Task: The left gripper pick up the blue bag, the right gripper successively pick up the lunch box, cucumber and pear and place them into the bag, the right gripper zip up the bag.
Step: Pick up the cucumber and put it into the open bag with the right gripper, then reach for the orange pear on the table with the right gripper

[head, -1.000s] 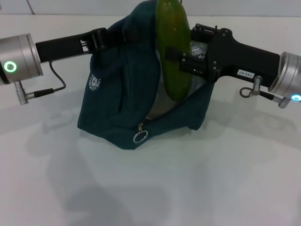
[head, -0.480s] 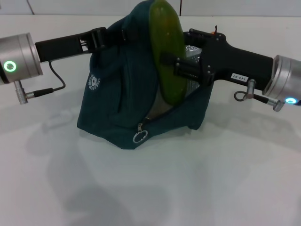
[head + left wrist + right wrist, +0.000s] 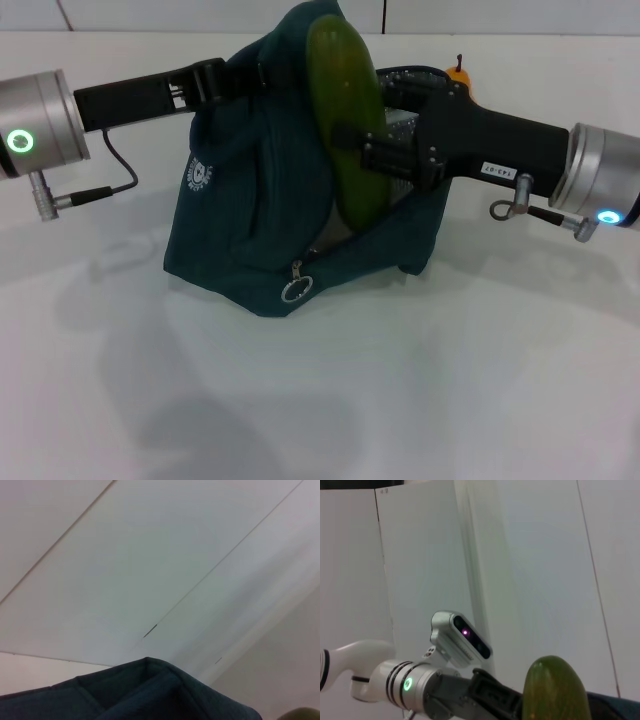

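The blue bag (image 3: 250,210) stands on the white table, its top held up by my left gripper (image 3: 232,78), which is shut on the bag's upper edge or handle. The bag's edge also shows in the left wrist view (image 3: 145,692). My right gripper (image 3: 362,150) is shut on the cucumber (image 3: 345,125), held upright with its lower end inside the bag's open mouth. The cucumber's tip shows in the right wrist view (image 3: 555,690). The pear (image 3: 459,73) peeks out behind the right arm. The ring zipper pull (image 3: 297,290) hangs at the bag's front. The lunch box is hidden.
The white table (image 3: 400,380) stretches in front of the bag. The left arm's cable (image 3: 115,175) loops beside the bag. The left arm with its green light shows in the right wrist view (image 3: 410,685).
My right gripper has moved left and slightly down with the cucumber, bringing it deeper over the bag's opening. The pear has come into view behind the arm. The left gripper has stayed still.
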